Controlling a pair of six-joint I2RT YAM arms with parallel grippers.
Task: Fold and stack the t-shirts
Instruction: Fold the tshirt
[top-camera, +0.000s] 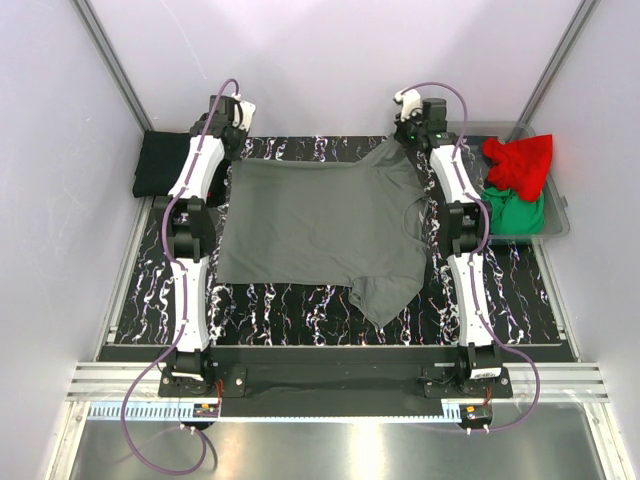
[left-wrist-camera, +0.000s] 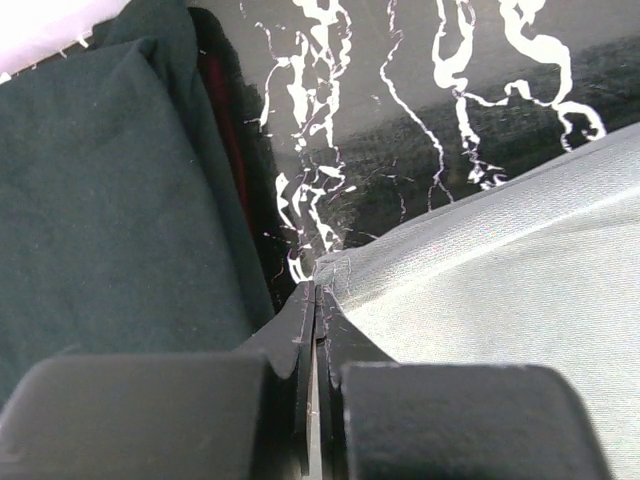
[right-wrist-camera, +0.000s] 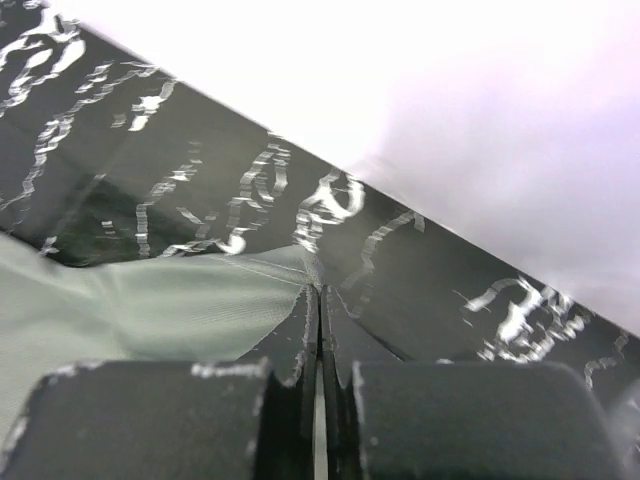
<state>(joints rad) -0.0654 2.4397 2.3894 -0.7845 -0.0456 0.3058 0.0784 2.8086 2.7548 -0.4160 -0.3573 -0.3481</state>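
Note:
A large dark grey t-shirt (top-camera: 320, 220) lies spread flat on the black marbled mat, one sleeve pointing to the near side. My left gripper (top-camera: 232, 158) is at its far left corner, jaws shut with the cloth corner (left-wrist-camera: 335, 272) pinched at the fingertips (left-wrist-camera: 318, 295). At the far right sleeve tip, my right gripper (top-camera: 402, 142) is also shut, the grey cloth (right-wrist-camera: 160, 305) running into its tips (right-wrist-camera: 320, 292). A folded black t-shirt (top-camera: 165, 165) (left-wrist-camera: 100, 200) lies on the mat's far left corner. Red (top-camera: 520, 160) and green (top-camera: 515, 212) t-shirts sit in the bin.
The clear grey plastic bin (top-camera: 560, 218) stands at the right edge of the mat. White walls close in on the back and both sides, and the back wall (right-wrist-camera: 450, 100) is near the right gripper. Both arms reach along the shirt's two sides.

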